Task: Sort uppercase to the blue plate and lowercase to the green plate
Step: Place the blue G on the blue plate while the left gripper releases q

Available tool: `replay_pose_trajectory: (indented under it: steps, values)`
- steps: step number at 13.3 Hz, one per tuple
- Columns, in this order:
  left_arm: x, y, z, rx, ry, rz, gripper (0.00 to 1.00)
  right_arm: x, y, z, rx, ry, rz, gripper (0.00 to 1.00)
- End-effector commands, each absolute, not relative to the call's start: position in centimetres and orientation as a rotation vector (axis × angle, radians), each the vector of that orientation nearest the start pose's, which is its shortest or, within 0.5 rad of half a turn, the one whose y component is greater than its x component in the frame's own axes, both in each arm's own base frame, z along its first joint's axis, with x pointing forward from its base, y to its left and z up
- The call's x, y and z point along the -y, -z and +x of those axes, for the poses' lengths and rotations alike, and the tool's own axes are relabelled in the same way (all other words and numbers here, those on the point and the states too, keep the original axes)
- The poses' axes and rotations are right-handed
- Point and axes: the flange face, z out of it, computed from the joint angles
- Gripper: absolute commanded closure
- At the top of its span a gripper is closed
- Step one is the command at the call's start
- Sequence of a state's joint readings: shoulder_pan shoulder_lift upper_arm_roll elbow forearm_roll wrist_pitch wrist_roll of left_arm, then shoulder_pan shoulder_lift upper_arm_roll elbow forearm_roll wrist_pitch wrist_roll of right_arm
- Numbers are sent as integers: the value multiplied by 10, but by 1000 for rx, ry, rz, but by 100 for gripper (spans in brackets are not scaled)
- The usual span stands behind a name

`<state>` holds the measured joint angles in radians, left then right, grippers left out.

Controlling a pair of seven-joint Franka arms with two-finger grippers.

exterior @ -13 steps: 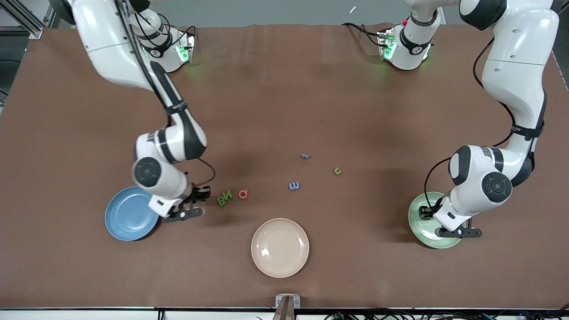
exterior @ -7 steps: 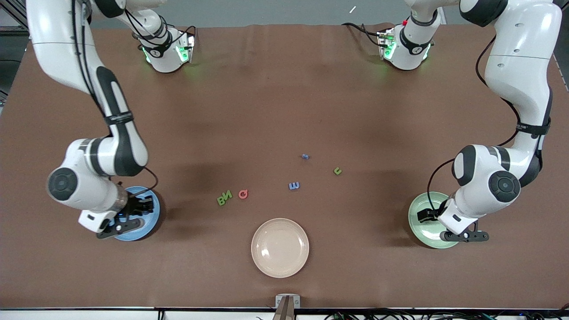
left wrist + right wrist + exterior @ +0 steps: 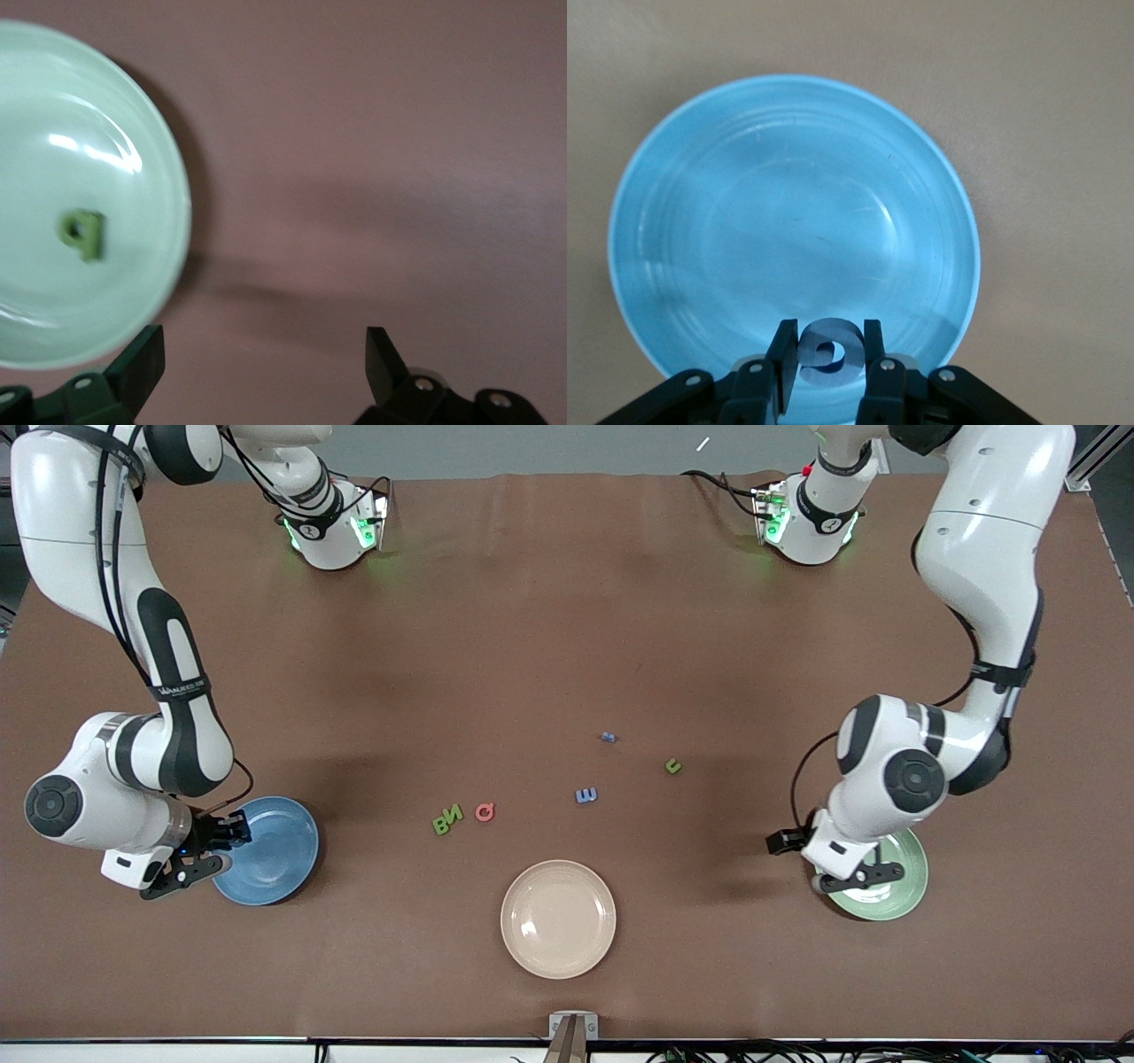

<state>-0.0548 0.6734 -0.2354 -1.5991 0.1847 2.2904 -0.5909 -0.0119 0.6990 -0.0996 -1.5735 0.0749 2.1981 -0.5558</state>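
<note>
My right gripper (image 3: 184, 871) is shut on the blue G (image 3: 830, 352) and holds it over the rim of the blue plate (image 3: 275, 850) (image 3: 788, 221), which has nothing in it. My left gripper (image 3: 850, 880) (image 3: 261, 372) is open and holds nothing. It hangs over the edge of the green plate (image 3: 904, 877) (image 3: 53, 133) on the side toward the table's middle. A green b/q letter (image 3: 82, 234) lies in that plate. On the table lie the green B and N (image 3: 447, 817), red Q (image 3: 485, 811), blue m (image 3: 586, 795), green n/u (image 3: 673, 765) and a tiny blue piece (image 3: 608, 737).
A cream plate (image 3: 558, 919) sits between the two coloured plates, nearer the front camera than the loose letters. The brown table (image 3: 567, 629) stretches bare toward the robot bases.
The right arm carried the blue G away from the B, N and Q to over the blue plate. The left gripper opened and swung toward the table's middle.
</note>
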Motion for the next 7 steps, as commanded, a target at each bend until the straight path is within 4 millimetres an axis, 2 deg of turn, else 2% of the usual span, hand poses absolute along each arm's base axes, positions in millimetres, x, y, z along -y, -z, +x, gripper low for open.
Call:
replay_pose_trajectory:
  steps: [1, 2, 3, 4, 7]
  values:
    - [214, -252, 658, 573, 30, -3113, 0, 60, -218, 690, 687, -107, -3054, 55]
    - [232, -249, 651, 637, 21, -3100, 0, 59, -218, 690, 687, -105, -3055, 38]
    - [246, -246, 644, 693, 9, -3085, 0, 55, -218, 690, 688, -104, -3054, 27]
    - [254, -243, 638, 736, -2, -3072, 0, 52, -220, 692, 689, -97, -3056, 19]
    - [282, -233, 618, 862, -30, -3022, 0, 38, -234, 698, 646, -58, -3057, 15]
